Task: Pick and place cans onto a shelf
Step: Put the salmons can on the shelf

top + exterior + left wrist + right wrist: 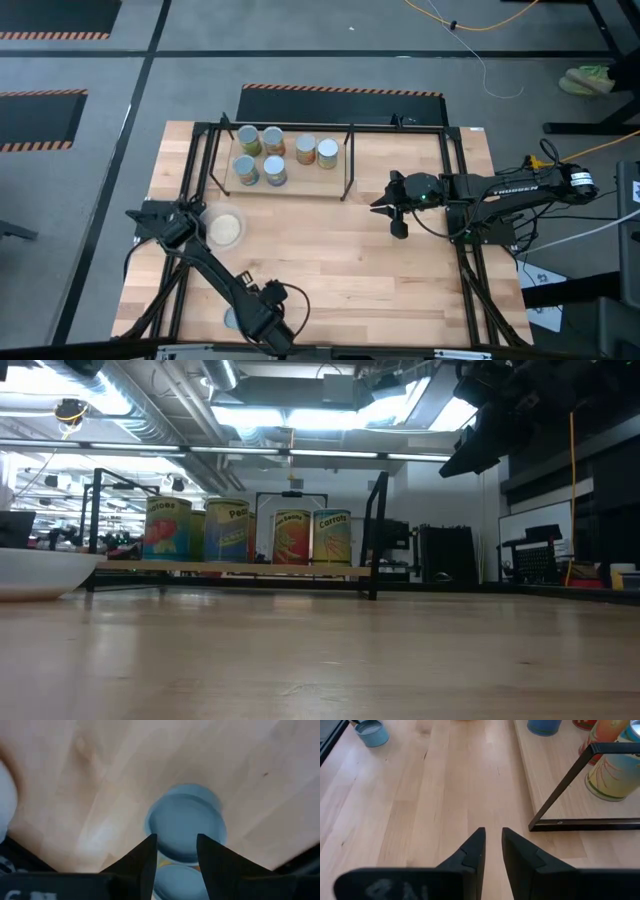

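Note:
Several cans point(273, 140) stand upright on the wooden shelf point(300, 183) at the far side; they also show in the low view point(230, 530). One grey-blue-topped can point(232, 318) stands on the table near the front edge, also seen in the right wrist view point(370, 732). My left gripper point(176, 852) hangs open just above this can's top point(185, 822). A second pale-blue round shape point(175, 882) shows farther back between the fingers; I cannot tell what it is. My right gripper point(492, 845) is raised over the table, right of the shelf, empty, with a narrow gap between its fingers.
A wide pale round dish point(225, 228) sits on the table left of centre, in front of the shelf, and at the left of the low view point(40, 572). The shelf's black frame post point(560, 790) is close to my right gripper. Bare wood lies between the two grippers.

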Controlling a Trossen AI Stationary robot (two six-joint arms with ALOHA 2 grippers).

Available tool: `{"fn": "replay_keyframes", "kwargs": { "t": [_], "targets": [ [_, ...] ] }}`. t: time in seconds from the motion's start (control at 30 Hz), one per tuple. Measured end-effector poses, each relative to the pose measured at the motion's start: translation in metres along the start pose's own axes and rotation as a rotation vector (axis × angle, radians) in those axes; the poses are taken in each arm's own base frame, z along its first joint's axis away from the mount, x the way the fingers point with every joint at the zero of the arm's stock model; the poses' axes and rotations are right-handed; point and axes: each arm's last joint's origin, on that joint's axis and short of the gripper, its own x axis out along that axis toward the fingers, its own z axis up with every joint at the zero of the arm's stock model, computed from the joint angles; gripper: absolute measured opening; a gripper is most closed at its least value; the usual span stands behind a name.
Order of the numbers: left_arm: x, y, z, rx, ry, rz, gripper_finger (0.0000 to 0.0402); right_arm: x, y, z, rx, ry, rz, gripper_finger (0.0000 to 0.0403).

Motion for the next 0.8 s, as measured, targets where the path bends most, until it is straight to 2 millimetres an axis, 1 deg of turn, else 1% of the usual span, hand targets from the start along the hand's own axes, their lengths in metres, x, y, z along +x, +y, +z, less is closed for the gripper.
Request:
{"fn": "replay_keyframes", "kwargs": {
  "t": [0.23, 0.43, 0.57, 0.7, 0.8],
  "targets": [
    [0.000, 0.004, 0.002, 0.000, -0.037, 0.053, 0.0132, 0.000, 0.000, 0.000, -0.004, 0.000, 0.000, 0.0068],
    [0.000, 0.007, 0.004, 0.102, -0.019, 0.068, 0.0126, 0.000, 0.000, 0.000, -0.024, 0.000, 0.000, 0.0068],
    [-0.002, 0.017, 0.006, 0.132, 0.056, 0.142, 0.0120, 0.000, 0.000, 0.000, -0.029, 0.000, 0.000, 0.0068],
    [-0.002, 0.022, 0.010, 0.221, 0.073, 0.129, 0.0114, 0.000, 0.000, 0.000, -0.029, -0.001, 0.000, 0.0068],
    [-0.002, 0.040, 0.013, 0.215, 0.138, 0.140, 0.0109, 0.000, 0.000, 0.000, -0.029, -0.001, 0.000, 0.0068]
  ]
}}
